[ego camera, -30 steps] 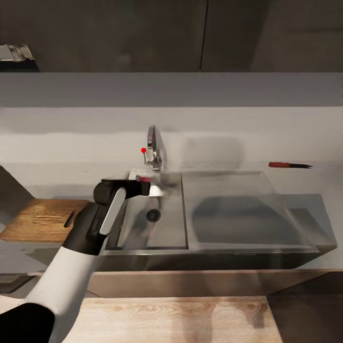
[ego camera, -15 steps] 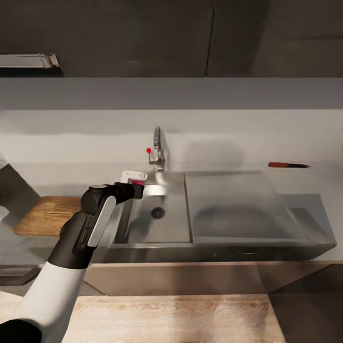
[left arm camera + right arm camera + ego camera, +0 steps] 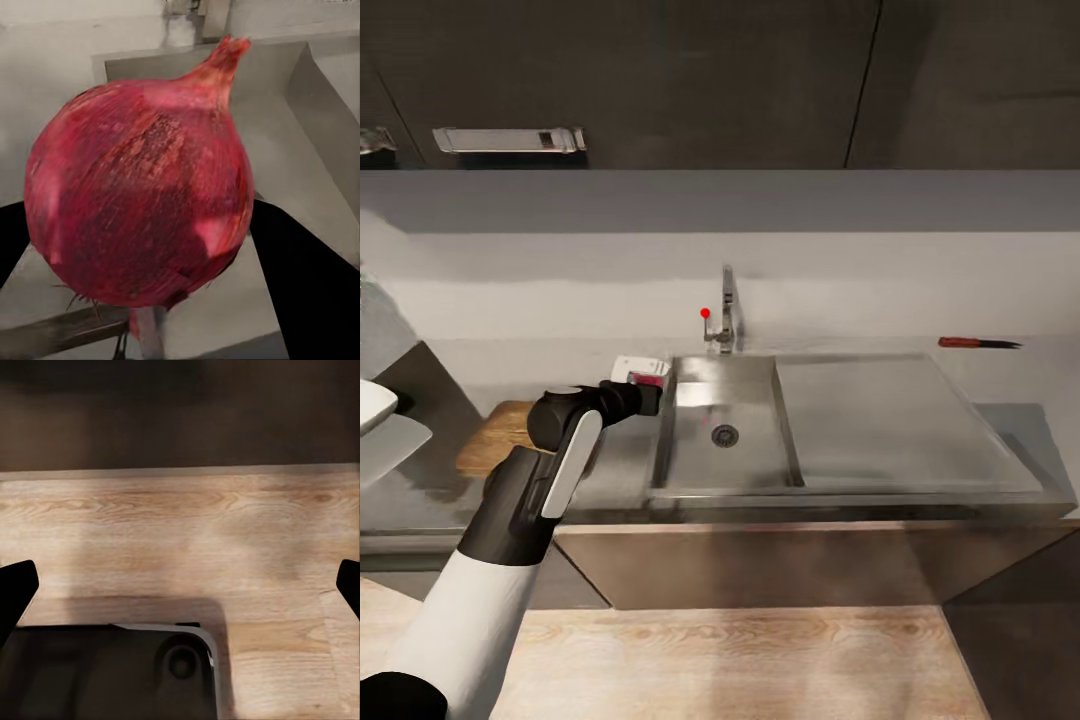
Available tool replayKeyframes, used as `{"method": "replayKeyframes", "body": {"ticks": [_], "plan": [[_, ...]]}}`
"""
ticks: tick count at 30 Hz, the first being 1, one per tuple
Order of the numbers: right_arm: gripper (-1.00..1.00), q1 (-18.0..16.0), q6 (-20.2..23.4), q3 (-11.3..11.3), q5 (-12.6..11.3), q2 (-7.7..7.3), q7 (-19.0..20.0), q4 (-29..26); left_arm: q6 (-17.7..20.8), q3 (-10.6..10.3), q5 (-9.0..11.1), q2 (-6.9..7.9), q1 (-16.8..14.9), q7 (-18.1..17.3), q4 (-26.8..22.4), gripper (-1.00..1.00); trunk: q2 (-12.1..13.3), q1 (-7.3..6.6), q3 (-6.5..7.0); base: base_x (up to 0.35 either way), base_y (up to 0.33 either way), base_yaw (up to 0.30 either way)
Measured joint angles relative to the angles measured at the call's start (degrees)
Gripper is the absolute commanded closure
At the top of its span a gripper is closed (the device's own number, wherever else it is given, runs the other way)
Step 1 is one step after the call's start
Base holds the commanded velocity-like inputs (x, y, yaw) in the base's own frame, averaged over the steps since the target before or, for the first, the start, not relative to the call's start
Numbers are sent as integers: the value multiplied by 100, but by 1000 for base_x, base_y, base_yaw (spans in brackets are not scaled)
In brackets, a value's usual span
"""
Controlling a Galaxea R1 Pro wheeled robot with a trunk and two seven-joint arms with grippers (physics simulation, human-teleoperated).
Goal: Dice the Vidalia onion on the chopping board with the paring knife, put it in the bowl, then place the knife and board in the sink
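Left of centre, just beside the steel sink's point(image 3: 725, 470) rim, the left gripper point(image 3: 650, 382) clamps the round, papery red onion point(image 3: 139, 191); right gripper's point(image 3: 180, 585) fingers spread wide above wood-grain floor point(image 3: 225, 532).

- A pale wooden floor point(image 3: 225, 532) with visible grain spans the middle of the right wrist view, its planks running crosswise.
- Beyond the floor lies a dark band point(image 3: 180, 412), blurred; what it is cannot be told.
- The right gripper point(image 3: 180, 581) shows as two black fingertips point(image 3: 15, 589) at opposite edges of the picture, set wide apart with bare floor between them.
- Below the gripper sits a dark rounded body with a light grey rim point(image 3: 112, 671), part of the robot, casting a soft shadow on the wood.
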Motion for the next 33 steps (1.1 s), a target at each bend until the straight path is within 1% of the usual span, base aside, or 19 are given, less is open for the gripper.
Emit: {"method": "replayKeyframes", "body": {"ticks": [33], "plan": [[-100,0,-9,0,-7,-2,0,-2,0,0,7,9,8,-5,46,100,1,1,299,-33,294,0]]}}
